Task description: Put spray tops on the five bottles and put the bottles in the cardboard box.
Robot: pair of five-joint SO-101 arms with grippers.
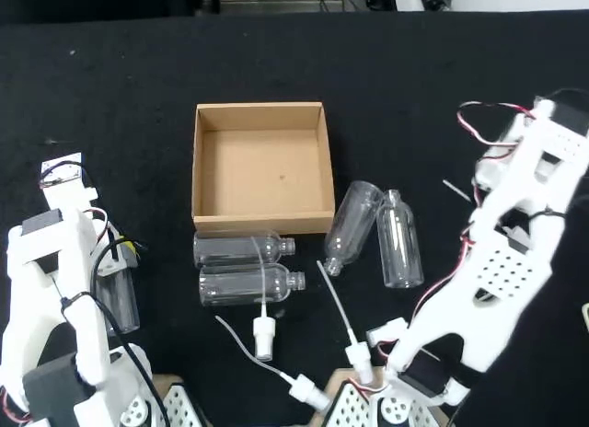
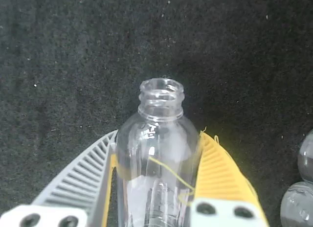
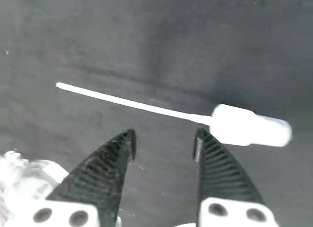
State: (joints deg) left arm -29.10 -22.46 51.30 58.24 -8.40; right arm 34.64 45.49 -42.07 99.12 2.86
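Observation:
My left gripper (image 2: 159, 139) is shut on a clear bottle (image 2: 159, 153) with an open, capless neck; it sits at the table's left side (image 1: 118, 294). Two clear bottles (image 1: 244, 248) (image 1: 250, 284) lie side by side in front of the cardboard box (image 1: 198, 165), and two more (image 1: 352, 226) (image 1: 399, 238) lie to the box's right. My right gripper (image 3: 164, 141) stands open just above a white spray top (image 3: 249, 126) with a long thin tube, at the table's right side (image 1: 479, 190). Four other spray tops (image 1: 264, 330) (image 1: 304, 390) (image 1: 357, 353) lie near the front edge.
The box is open and holds nothing. A black cloth (image 1: 120, 96) covers the table. Both arm bases (image 1: 386, 404) stand at the front edge, close to the loose spray tops. Red and white cables (image 1: 488, 123) hang by the right arm.

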